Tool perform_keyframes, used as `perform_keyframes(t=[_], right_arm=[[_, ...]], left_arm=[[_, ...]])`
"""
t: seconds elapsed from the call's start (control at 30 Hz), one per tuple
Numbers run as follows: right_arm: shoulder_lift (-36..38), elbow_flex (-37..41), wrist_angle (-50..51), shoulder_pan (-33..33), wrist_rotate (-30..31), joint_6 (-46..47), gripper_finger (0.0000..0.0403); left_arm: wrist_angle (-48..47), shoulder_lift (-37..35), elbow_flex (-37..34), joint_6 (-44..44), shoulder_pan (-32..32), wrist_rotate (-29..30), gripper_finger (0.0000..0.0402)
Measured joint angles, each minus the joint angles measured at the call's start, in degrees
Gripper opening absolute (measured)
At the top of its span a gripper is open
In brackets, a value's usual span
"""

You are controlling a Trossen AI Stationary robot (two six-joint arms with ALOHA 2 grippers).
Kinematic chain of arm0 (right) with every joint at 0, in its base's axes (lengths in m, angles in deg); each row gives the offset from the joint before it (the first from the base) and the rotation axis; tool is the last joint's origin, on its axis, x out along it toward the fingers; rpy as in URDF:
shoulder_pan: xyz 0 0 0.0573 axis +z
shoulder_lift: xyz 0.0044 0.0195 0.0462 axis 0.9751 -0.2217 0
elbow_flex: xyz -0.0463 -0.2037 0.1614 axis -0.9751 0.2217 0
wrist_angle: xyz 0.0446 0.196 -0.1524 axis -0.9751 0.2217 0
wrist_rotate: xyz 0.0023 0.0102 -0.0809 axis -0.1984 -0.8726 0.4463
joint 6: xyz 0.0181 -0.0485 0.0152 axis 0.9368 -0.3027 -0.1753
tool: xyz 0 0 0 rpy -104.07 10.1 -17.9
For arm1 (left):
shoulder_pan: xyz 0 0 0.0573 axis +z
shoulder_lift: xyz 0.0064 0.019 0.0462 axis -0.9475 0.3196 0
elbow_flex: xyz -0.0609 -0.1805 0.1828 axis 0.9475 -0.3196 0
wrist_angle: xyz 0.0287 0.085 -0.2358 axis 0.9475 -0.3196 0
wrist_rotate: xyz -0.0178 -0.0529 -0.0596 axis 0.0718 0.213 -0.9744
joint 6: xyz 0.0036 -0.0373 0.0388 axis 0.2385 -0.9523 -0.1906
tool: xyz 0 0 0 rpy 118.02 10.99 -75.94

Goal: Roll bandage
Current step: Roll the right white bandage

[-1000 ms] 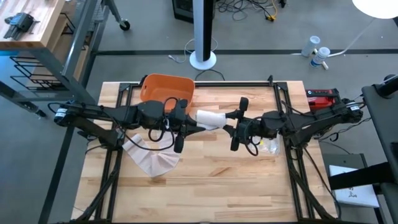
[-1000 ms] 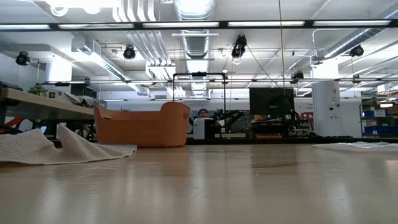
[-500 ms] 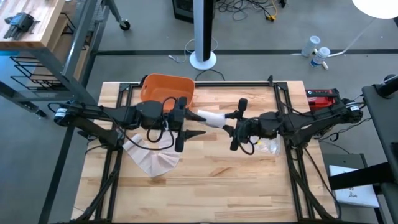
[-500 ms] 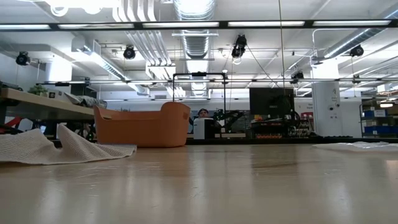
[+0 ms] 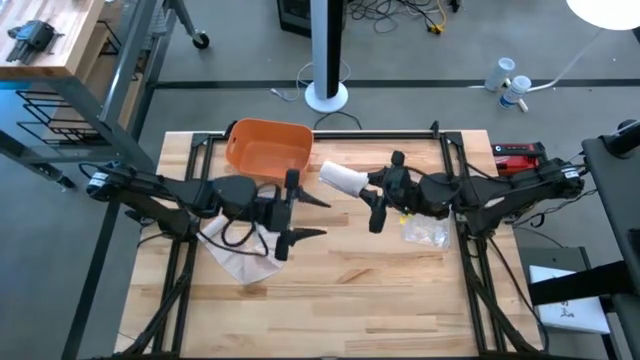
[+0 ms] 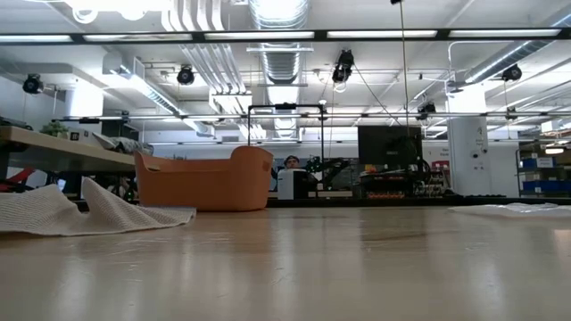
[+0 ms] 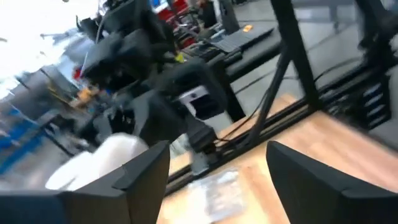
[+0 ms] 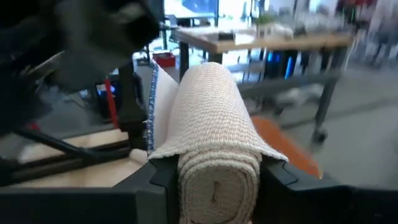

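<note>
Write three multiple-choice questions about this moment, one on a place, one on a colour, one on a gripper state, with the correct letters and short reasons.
1. Where is the rolled beige woven bandage?
A. Flat on the table
B. Between the right gripper's fingers
C. Inside the basket

2. What colour is the plastic basket at the table's far edge?
A. Orange
B. Blue
C. Green

3. How is the left gripper?
A. Shut on the bandage
B. Shut on cloth
C. Open, holding nothing

Answers:
1 B: the rolled beige woven bandage sits clamped in the right gripper.
2 A: the plastic basket is orange.
3 C: the left gripper has its fingers spread, with nothing between them.
</note>
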Motion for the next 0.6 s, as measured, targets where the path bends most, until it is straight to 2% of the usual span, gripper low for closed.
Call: perform_keyframes(t=[0.1, 0.23, 0.37, 0.5, 0.6], right_arm=[[-0.31, -0.41, 3.06, -1.48, -0.85, 6.29, 0.0121], [-0.63, -0.39, 4.93, -3.47, -7.21, 11.71, 0.0121], [-0.95, -0.39, 5.39, -4.50, -9.40, 12.98, 0.0121], [-0.94, -0.39, 5.96, -4.82, -9.30, 12.48, 0.0121], [-0.96, -0.37, 7.05, -4.92, -9.34, 12.34, 0.0121]], left_arm=[[1.24, 1.59, 0.00, 6.78, -2.45, 8.39, 0.0237], [5.66, 5.28, -0.02, 15.61, -4.26, 20.60, 0.0222], [7.88, 8.97, 0.04, 21.67, -4.19, 27.48, 0.0207], [7.85, 11.96, 1.93, 23.89, -3.66, 36.87, 0.0189], [7.97, 13.02, 3.12, 25.03, -3.39, 38.26, 0.0173]])
